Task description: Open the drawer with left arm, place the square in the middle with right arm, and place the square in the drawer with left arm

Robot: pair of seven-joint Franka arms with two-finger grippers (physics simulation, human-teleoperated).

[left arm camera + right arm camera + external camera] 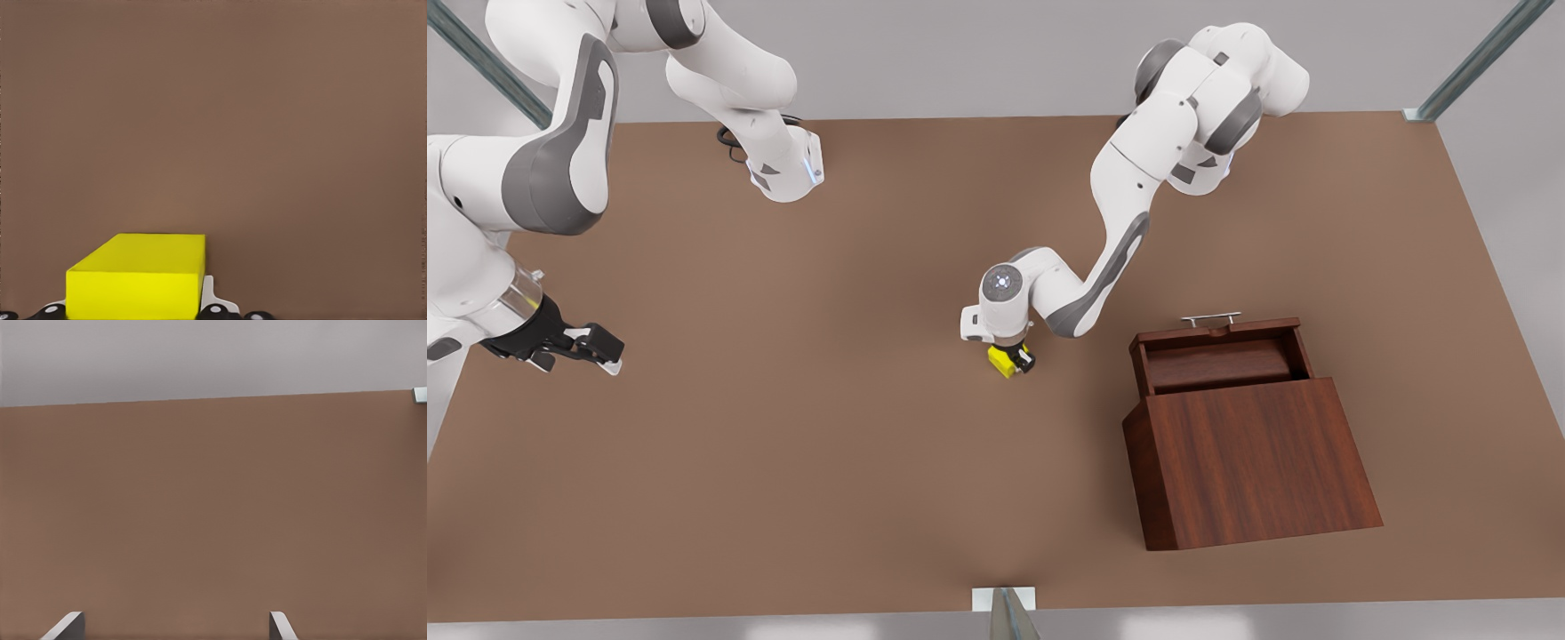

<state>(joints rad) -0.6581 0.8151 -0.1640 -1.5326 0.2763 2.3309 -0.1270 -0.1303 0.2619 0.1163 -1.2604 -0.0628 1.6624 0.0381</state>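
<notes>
One square [1004, 359] pinched by left gripper [1016, 358] fingers; right gripper [601, 353] fingers spread; one drawer [1218, 356] open.

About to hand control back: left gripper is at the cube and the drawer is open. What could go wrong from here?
1. The left gripper meets the cube near the cube's end in the left wrist view; it might twist or slip on lifting.
2. The drawer is shallow, its opening narrow; a high release could bounce the cube out.
3. The right gripper waits open, well away.

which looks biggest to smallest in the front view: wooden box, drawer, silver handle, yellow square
1. wooden box
2. drawer
3. silver handle
4. yellow square, partly hidden by the left claw, so the handle-square order is uncertain.
</notes>
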